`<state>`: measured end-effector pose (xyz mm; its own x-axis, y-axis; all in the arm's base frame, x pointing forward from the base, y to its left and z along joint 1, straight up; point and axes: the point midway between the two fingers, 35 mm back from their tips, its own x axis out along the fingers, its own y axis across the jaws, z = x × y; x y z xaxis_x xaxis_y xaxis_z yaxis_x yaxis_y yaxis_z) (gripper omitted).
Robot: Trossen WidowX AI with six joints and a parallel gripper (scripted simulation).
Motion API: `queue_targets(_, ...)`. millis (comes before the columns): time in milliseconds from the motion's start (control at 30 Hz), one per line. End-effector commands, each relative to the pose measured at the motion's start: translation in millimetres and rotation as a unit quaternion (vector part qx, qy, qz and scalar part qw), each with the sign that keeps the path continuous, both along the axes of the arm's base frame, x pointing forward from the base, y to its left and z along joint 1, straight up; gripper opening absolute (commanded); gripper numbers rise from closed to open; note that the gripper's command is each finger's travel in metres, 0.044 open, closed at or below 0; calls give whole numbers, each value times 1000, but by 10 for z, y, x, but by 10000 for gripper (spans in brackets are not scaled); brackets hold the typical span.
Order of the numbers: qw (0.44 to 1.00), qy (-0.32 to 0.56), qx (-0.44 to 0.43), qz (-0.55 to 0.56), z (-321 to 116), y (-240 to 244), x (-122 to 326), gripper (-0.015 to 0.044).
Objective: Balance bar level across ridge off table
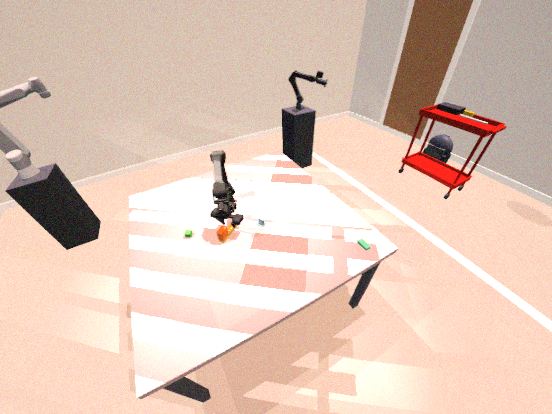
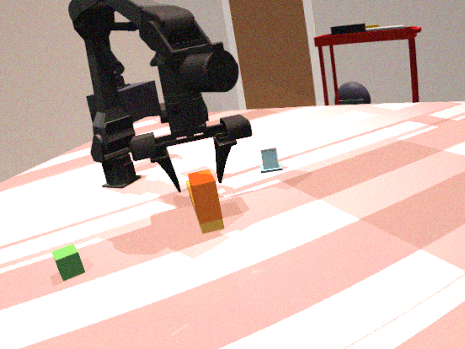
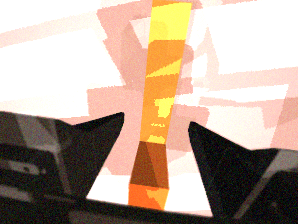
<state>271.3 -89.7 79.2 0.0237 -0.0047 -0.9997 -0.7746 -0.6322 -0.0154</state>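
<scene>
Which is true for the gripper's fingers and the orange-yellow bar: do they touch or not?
Apart: the wrist view shows table surface between each of the fingers and the bar.

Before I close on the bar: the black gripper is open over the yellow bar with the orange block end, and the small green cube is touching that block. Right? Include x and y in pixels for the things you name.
Not quite: the small green cube (image 1: 188,233) (image 2: 68,262) stands well apart from the orange block end (image 1: 222,233) (image 2: 207,202), as the exterior view shows. The rest holds.
</scene>
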Motion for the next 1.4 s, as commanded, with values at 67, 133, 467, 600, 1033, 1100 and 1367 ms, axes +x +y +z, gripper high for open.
queue_targets(67, 1000, -3, -2, 3, -60, -5, -1, 315)
queue_targets(133, 1000, -3, -2, 3, -78, -6, 0, 315)
queue_targets(467, 1000, -2, -2, 3, -237, -8, 6, 315)
queue_targets(600, 1000, -2, -2, 3, -300, -7, 5, 315)
queue_targets(1033, 1000, -2, -2, 3, -311, -7, 5, 315)
queue_targets(1100, 1000, -2, -2, 3, -311, -7, 5, 315)
queue_targets(1367, 1000, -3, -1, 0, -306, -2, 5, 144)
